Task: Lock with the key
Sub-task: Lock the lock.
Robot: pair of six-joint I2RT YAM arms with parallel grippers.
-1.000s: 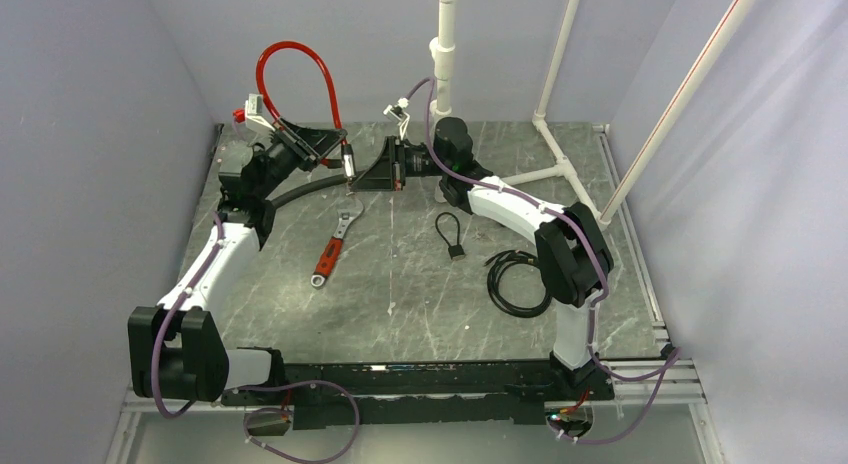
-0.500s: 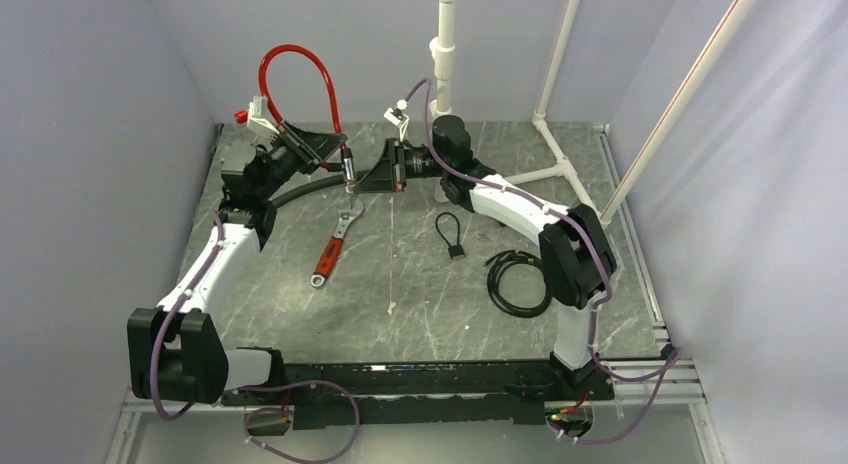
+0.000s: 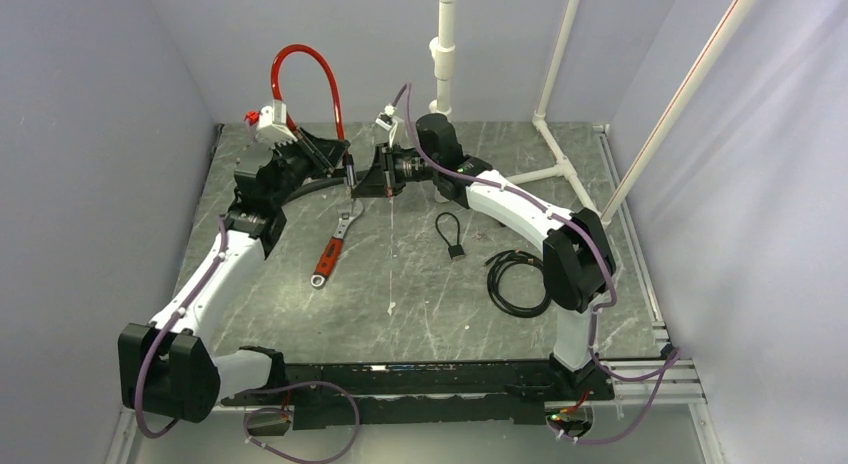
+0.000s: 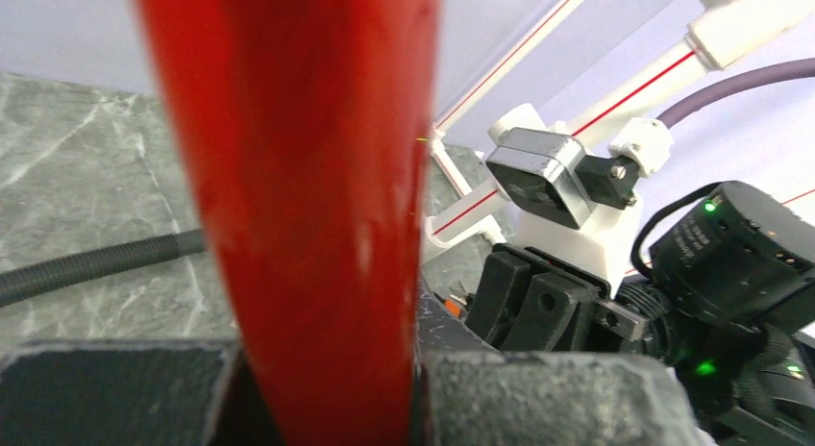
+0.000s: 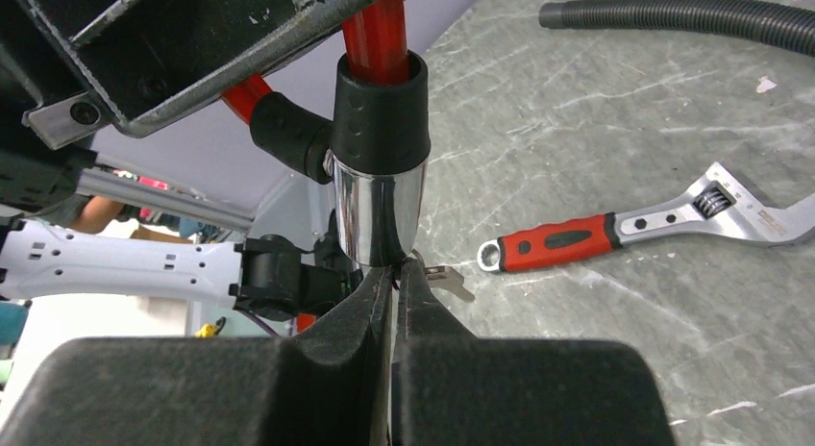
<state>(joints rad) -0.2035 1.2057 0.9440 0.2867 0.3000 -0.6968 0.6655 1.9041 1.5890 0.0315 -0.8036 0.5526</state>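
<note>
Key [image 3: 457, 250] is at the right gripper's fingertips.

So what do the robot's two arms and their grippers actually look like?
Both the left arm and right arm have white shells joined by black joint housings. A purple-grey cable loops along each. The left gripper and right gripper have blocky black fingers with a rough, grainy surface. A silver camera on a white bracket sits on the right wrist, with green lights nearby.

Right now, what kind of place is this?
Probably a robot test booth, not a home: a left arm and a right arm bolted to a marbled table, plain walls close around, and a wrench lying there as practice gear.
</note>
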